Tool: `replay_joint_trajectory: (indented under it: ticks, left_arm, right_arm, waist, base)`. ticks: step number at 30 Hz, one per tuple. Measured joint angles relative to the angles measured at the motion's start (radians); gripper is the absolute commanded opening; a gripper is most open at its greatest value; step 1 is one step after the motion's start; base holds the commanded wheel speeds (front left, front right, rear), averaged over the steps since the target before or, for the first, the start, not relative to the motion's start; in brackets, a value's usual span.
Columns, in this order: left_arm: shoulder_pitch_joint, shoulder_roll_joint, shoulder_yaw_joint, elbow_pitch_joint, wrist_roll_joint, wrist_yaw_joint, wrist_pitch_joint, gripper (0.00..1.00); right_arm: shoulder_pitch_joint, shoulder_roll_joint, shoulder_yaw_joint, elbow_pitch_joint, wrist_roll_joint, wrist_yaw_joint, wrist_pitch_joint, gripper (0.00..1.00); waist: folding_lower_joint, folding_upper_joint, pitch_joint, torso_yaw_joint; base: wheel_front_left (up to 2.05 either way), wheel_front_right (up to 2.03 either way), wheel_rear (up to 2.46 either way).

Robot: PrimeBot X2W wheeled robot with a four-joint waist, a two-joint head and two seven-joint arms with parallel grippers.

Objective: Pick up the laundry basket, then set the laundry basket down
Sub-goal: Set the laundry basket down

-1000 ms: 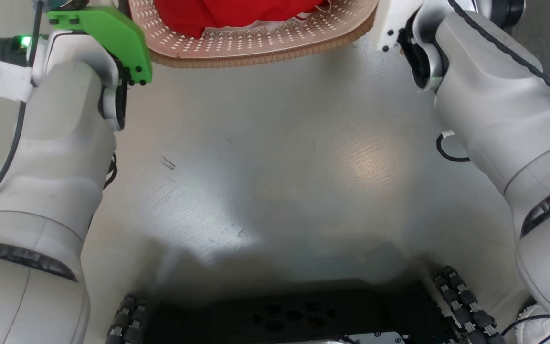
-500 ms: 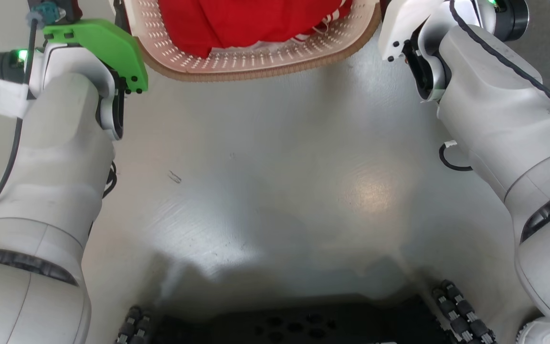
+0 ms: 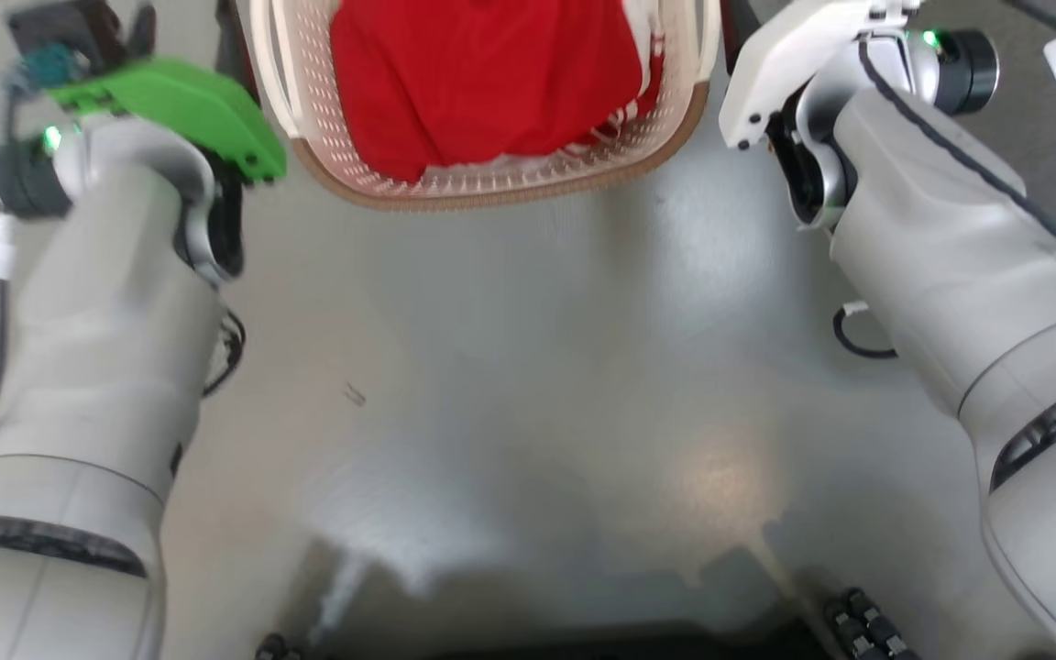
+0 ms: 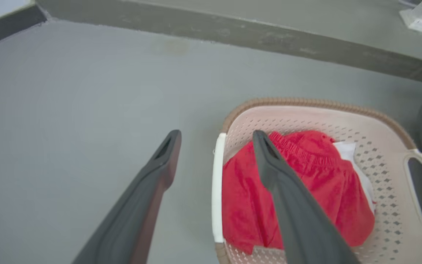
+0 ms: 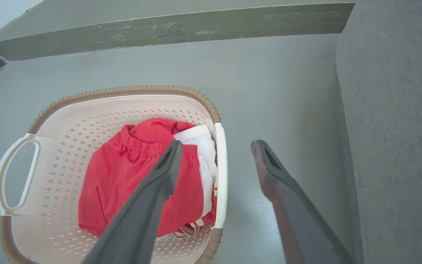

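One laundry basket (image 3: 510, 179) sits at 12 o'clock in the head view, with red cloth (image 3: 482, 82) inside. In the left wrist view, your left gripper (image 4: 215, 137) is spread wide, clear of the white handle (image 4: 215, 190) toward 6 o'clock, too far off to close on it. In the right wrist view, the right gripper (image 5: 217, 146) is spread the same way, clear of the other handle (image 5: 221, 176).

Laundry basket (image 3: 491, 188): ahead, between left arm (image 3: 106, 321) and right arm (image 3: 950, 257).
Cloth (image 3: 491, 82): inside it.
Left gripper (image 4: 216, 141): clear of left handle (image 4: 215, 205).
Right gripper (image 5: 216, 146): clear of right handle (image 5: 221, 183).

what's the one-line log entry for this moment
left claw: open, clear of left handle | right claw: open, clear of right handle | laundry basket: not gripped, red cloth inside
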Motion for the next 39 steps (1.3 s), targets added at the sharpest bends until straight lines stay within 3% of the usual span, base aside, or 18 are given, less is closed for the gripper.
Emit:
replay_joint_trajectory:
  ticks: [11,30,39]
  left_arm:
    - [0.153,0.05,0.087,-0.237,0.092,0.011,0.0,1.0]
    - [0.565,0.068,0.213,-0.484,0.233,0.027,0.0,1.0]
    - [0.7,0.063,0.258,-0.555,0.272,0.036,0.0,1.0]
  right_arm:
    - [0.047,-0.04,-0.099,-0.206,-0.103,-0.001,0.0,1.0]
    - [0.428,-0.068,-0.277,-0.49,-0.31,-0.01,0.0,1.0]
    - [0.603,-0.08,-0.393,-0.564,-0.379,-0.01,0.0,1.0]
  waist:
    - [0.0,0.0,-0.138,-0.004]
    - [-0.0001,0.0,-0.398,-0.017]
    - [0.0,0.0,-0.503,-0.017]
  base:
    - [0.0,0.0,0.0]
    - [0.0,0.0,0.0]
    - [0.0,0.0,0.0]
